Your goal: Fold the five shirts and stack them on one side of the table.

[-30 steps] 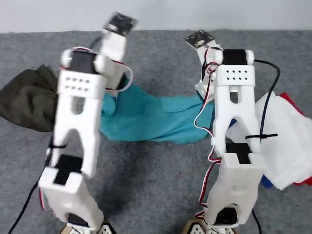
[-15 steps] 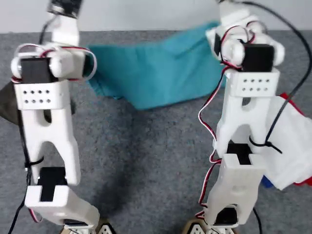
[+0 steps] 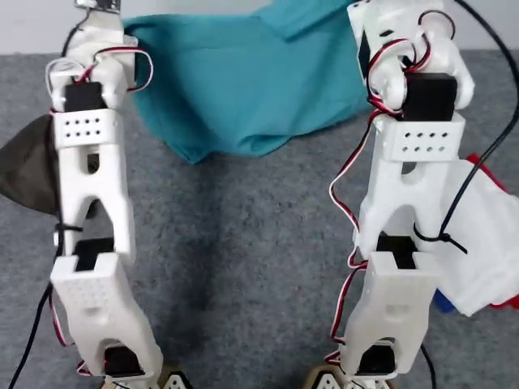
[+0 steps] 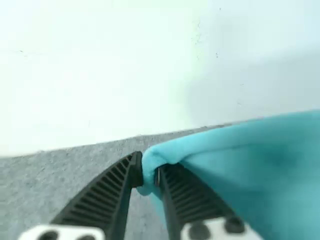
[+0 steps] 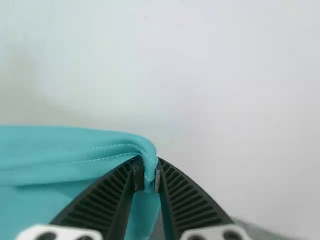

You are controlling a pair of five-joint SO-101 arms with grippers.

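A teal shirt (image 3: 243, 89) hangs spread between the two arms at the far edge of the table, lifted clear at its top. My left gripper (image 4: 148, 172) is shut on one corner of the teal shirt (image 4: 240, 160), with cloth bunched between the black fingers (image 4: 112, 195). My right gripper (image 5: 145, 175) is shut on a hemmed edge of the teal shirt (image 5: 65, 150). In the high view the left arm (image 3: 89, 146) stands at the left and the right arm (image 3: 409, 162) at the right, both stretched toward the back wall.
A dark olive shirt (image 3: 28, 166) lies crumpled at the left edge of the grey table (image 3: 243, 267). At the right edge a white shirt (image 3: 482, 235) rests on red and blue cloth (image 3: 499, 301). A pale wall rises behind the table.
Both arms have lifted the teal shirt off the table and carried it toward the back wall. The shirt has gone from bunched between them to stretched out wide.
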